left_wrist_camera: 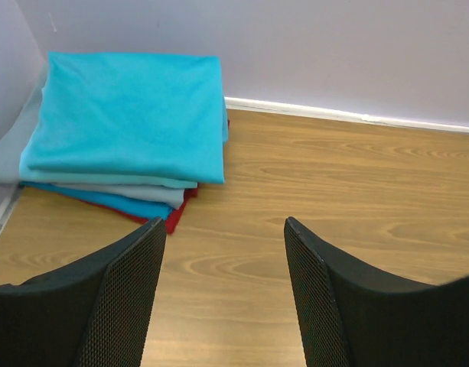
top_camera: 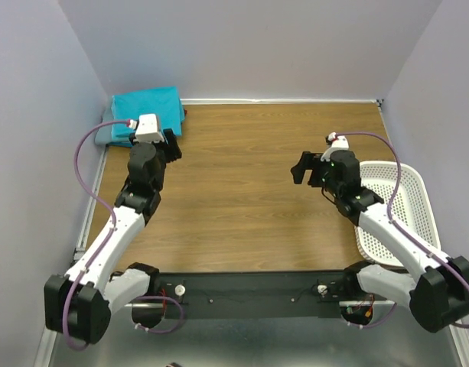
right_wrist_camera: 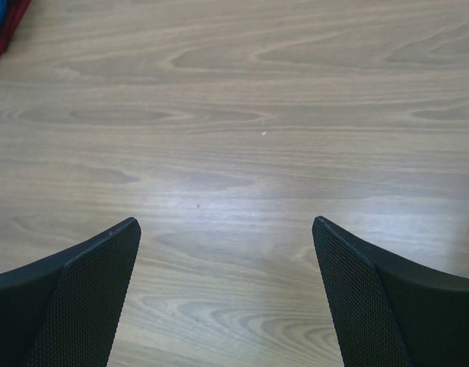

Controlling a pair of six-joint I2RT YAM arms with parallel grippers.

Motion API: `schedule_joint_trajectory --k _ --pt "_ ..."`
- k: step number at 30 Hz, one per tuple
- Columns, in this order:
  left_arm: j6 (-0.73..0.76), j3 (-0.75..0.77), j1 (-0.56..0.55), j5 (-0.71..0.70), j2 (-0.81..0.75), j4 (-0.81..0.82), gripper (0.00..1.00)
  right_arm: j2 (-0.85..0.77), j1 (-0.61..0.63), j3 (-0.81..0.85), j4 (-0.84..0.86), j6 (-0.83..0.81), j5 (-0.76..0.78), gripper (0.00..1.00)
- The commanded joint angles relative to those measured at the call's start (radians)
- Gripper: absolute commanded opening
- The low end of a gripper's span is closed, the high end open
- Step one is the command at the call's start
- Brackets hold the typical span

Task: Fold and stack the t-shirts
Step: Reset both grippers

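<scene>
T-shirts (top_camera: 146, 113) are nowhere near the arm bases. From where I stand, the closest thing is the white perforated basket (top_camera: 406, 200) at the right edge of the counter (top_camera: 242, 199), and no cloth shows in the part that the right arm leaves visible. Further out, the right tool (top_camera: 301, 167) hangs over bare wood with its fingers spread wide, gripping nothing. The left tool (top_camera: 173, 145) is likewise wide and empty, pointed toward the far left corner but apart from the pile there. That corner holds the shirts, folded and stacked against the walls, probably to keep the working wood free. A light turquoise tee (left_wrist_camera: 127, 115) lies on top, a grey one (left_wrist_camera: 154, 193) and a teal-blue one (left_wrist_camera: 112, 202) lie beneath, and a dark red one (left_wrist_camera: 177, 219) is at the bottom. Judging by this, the folding looks finished.
</scene>
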Motion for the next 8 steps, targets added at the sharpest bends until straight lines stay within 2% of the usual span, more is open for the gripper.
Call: schedule_joint_trajectory --k 1,3,8 --pt "-0.037 -0.06 -0.057 -0.106 -0.115 0.009 0.71 -0.069 0.001 -0.036 -0.012 -0.007 0.166 1.0" --pt "-0.057 -0.069 -0.104 -0.14 -0.145 -0.031 0.71 -0.106 0.002 -0.051 -0.009 -0.009 0.204 1.0" --pt "-0.11 -0.027 -0.164 -0.073 -0.162 -0.104 0.71 -0.138 0.002 -0.056 -0.009 -0.004 0.269 1.0"
